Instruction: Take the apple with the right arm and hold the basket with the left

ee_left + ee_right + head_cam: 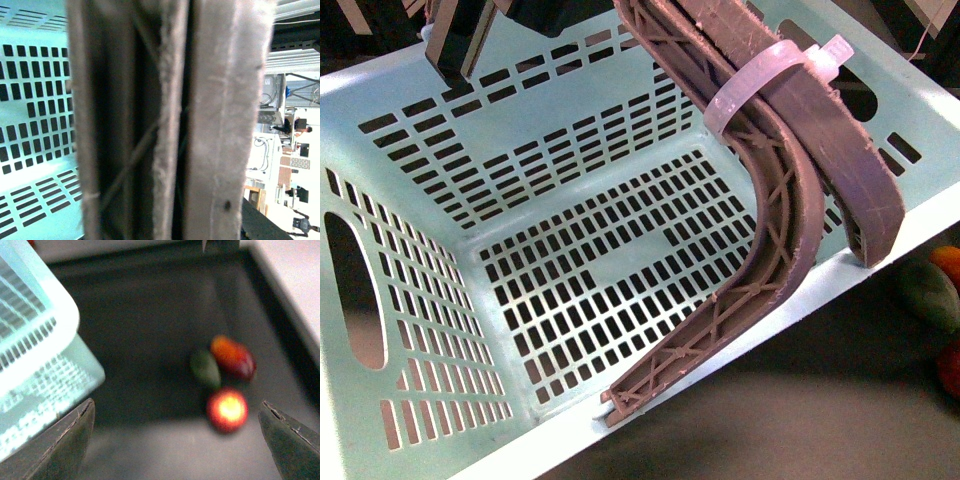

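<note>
"Grippers first: what does the left gripper [760,310] have?"

"Its brown fingers [225,120] are clamped on the right wall of the basket [380,95]. A ribbed finger lies inside and a padded one outside. The left wrist view shows them pressed nearly together."

"And the basket?"

"Pale blue-green and slotted all over, it fills most of the front view and sits tilted there."

"What lies around it?"

"A dark table [150,315], with the fruit on it to the right of the basket."

"The right gripper?"

"The right gripper [180,440] hangs above the table with its jaws spread wide, touching no fruit."

"Where is the apple?"

"The apple [227,410], round and red with a bright yellowish patch, lies on the table to the right of the basket and apart from it. It shows between the two spread fingers, and neither touches it."

"Its neighbours?"

"An oblong green fruit [205,368] lies just beside it. An orange-red fruit [232,357] touches the green one."

"Anything smaller?"

"A white zip tie [770,85] is looped round the brown fingers higher up. Whether it goes round one or both cannot be told."
</note>
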